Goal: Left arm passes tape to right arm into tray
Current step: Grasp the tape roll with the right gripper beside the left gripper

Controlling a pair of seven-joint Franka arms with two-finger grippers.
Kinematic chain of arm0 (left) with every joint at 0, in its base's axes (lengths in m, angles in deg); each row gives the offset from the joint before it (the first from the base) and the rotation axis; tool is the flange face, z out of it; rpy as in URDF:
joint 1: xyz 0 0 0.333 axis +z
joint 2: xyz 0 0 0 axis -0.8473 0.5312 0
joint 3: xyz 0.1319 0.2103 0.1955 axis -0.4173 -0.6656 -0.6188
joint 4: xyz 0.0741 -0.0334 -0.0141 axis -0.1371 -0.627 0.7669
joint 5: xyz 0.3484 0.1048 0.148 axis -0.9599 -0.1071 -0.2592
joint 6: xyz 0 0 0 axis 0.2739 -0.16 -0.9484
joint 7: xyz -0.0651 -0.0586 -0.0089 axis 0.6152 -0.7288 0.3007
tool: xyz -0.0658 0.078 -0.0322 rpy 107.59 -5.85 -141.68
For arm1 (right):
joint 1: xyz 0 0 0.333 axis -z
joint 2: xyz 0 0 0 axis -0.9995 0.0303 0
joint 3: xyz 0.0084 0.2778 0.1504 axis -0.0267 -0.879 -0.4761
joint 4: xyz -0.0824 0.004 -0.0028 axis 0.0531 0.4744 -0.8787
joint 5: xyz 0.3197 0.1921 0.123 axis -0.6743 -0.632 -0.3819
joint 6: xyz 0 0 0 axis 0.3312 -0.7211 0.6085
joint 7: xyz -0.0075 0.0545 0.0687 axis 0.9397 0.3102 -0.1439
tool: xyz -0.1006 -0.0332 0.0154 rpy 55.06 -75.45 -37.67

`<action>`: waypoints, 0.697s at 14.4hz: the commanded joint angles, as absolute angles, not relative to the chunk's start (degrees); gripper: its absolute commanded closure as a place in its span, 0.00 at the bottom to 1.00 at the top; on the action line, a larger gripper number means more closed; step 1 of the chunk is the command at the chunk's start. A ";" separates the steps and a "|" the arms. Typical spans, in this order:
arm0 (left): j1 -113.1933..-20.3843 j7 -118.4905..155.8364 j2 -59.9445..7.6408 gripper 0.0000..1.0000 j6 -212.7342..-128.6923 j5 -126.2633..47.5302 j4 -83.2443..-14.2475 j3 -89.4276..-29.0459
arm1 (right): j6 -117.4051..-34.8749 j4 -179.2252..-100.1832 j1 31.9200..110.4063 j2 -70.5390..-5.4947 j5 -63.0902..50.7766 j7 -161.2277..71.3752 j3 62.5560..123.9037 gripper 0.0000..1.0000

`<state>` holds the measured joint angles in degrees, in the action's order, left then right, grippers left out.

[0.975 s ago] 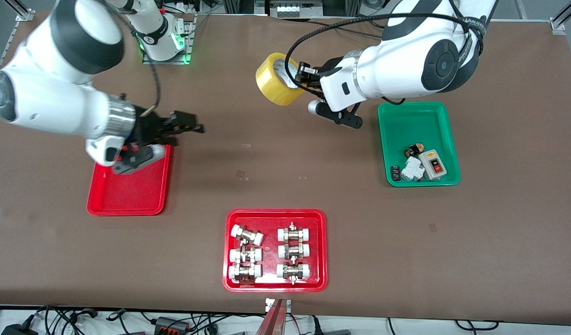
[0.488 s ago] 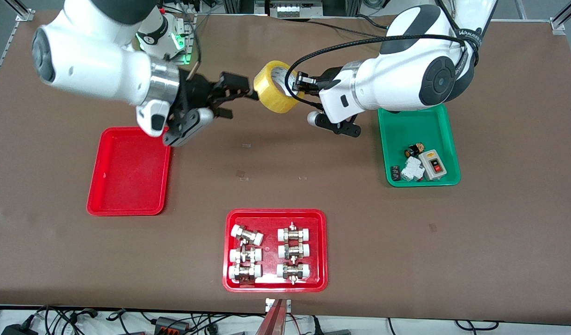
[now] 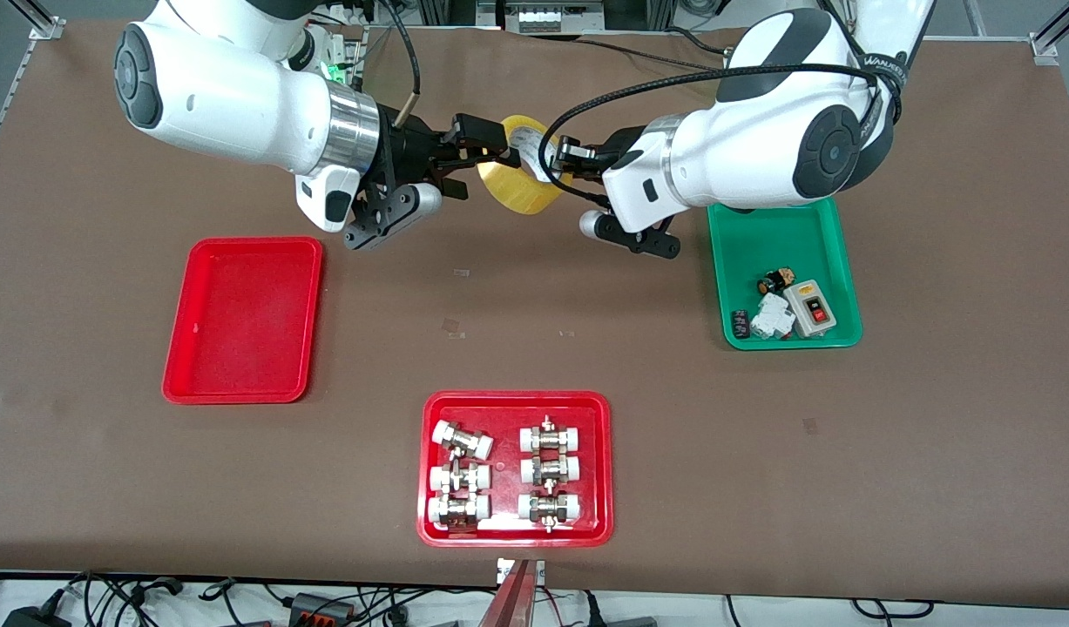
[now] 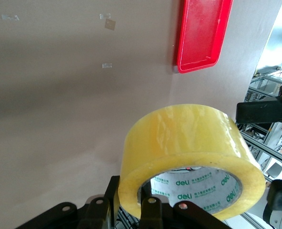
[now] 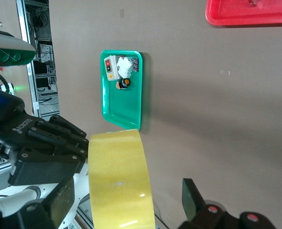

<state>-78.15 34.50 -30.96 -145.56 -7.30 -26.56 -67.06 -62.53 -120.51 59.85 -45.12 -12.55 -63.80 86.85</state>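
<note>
At upper middle of the front frame, up in the air over bare brown surface (image 3: 586, 305): tape (image 3: 518, 185), yellow roll turned on edge, white core with green print facing the left arm (image 3: 743, 157). Clamped there by the left gripper (image 3: 558, 158), fingers pinched on the roll's wall, one through the core and one outside. In the left wrist view, filling the lower middle of the frame, with black fingers (image 4: 150, 210) gripping at its bottom edge.

Reaching in from the top corner at the right arm's end of the surface: right arm (image 3: 238, 96), with shiny metal wrist ring. Right gripper (image 3: 486, 157) up against the roll, fingers spread apart and straddling its yellow band without closing. In the right wrist view, one finger (image 5: 192, 195) just beside the band with a sliver of gap showing.

Lying lower in the front frame toward the right arm's end, well apart from both grippers: plain red tray (image 3: 242, 313), nothing in it. At lower middle, nearest the front camera: wider red tray (image 3: 515, 401) with six metal fittings (image 3: 547, 475). Toward the left arm's end, under that arm's elbow: green tray (image 3: 782, 231) with small electrical parts (image 3: 787, 309).
</note>
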 commanded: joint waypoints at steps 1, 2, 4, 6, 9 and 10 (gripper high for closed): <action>-77.87 34.72 -30.59 0.99 -144.43 -5.64 -24.71 -67.19 | -62.30 -120.75 59.08 -45.13 -15.18 -65.16 87.17 0.00; -77.69 34.72 -30.59 0.99 -144.34 -5.56 -24.71 -67.19 | -62.12 -120.84 58.99 -45.05 -16.58 -65.08 87.17 0.00; -77.43 34.72 -30.59 0.99 -144.25 -5.64 -24.71 -67.19 | -62.12 -121.01 58.99 -45.05 -16.60 -65.08 87.17 0.00; -77.34 34.72 -30.59 0.99 -144.17 -5.64 -24.71 -67.19 | -62.12 -121.36 58.91 -45.05 -16.60 -64.99 87.17 0.00; -77.43 34.72 -30.59 0.99 -144.17 -5.64 -24.71 -67.19 | -62.03 -121.80 58.91 -44.87 -16.60 -65.07 87.17 0.00; -77.43 34.64 -30.59 0.99 -144.17 -5.73 -24.71 -67.19 | -62.12 -121.72 58.91 -44.87 -16.68 -65.08 87.17 0.00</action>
<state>-77.59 34.50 -30.96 -145.45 -7.30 -26.53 -67.08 -62.32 -121.38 59.42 -44.64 -15.51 -64.05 86.84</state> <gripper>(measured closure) 0.784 0.000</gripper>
